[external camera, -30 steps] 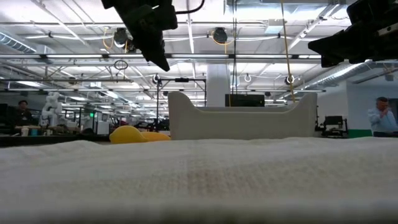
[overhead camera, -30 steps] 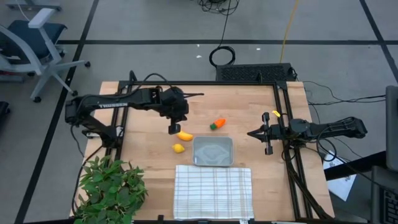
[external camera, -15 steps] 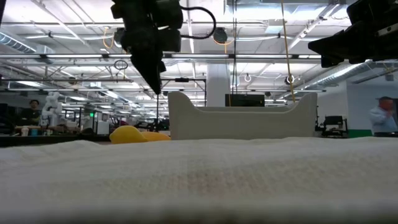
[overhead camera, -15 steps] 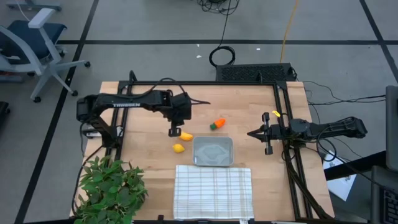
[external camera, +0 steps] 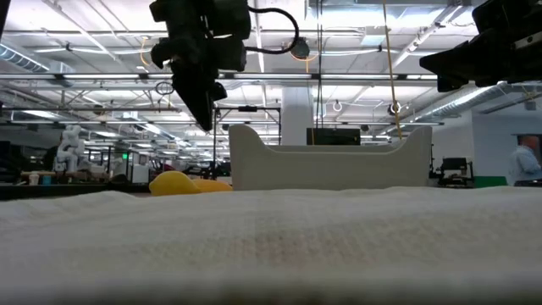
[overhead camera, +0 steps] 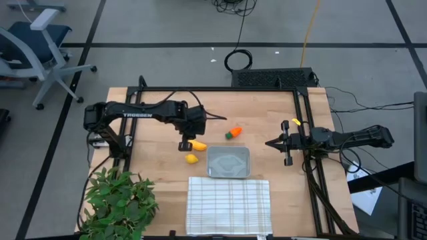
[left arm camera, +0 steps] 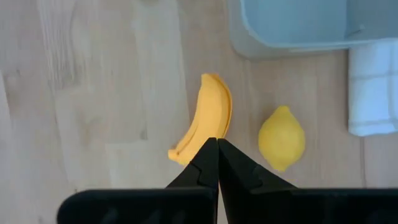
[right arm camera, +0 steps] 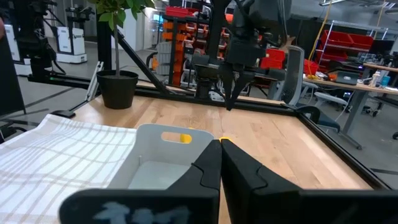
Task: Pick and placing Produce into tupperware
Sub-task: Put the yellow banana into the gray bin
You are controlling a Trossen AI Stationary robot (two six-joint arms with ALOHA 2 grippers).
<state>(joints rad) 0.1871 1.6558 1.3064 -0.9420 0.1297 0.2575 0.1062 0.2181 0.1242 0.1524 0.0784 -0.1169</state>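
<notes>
The yellow banana lies on the wooden table left of the translucent grey tupperware. The small round yellow fruit lies just nearer, and the orange carrot with green top sits beyond the tupperware. My left gripper hangs shut above the banana's left end, pointing down, clear of the table in the low view. Its wrist view shows the banana, the round fruit and the tupperware past the shut fingertips. My right gripper waits shut, right of the tupperware.
A white checked cloth lies at the near edge, just in front of the tupperware. A big leafy green plant stands at the near left corner. Bare wood shows between the tupperware and my right gripper, and along the far side.
My left gripper has come down toward the banana and shifted slightly toward the near edge. It has tipped from slanting to pointing more straight down, and has stayed shut. The produce and the tupperware have not moved.
</notes>
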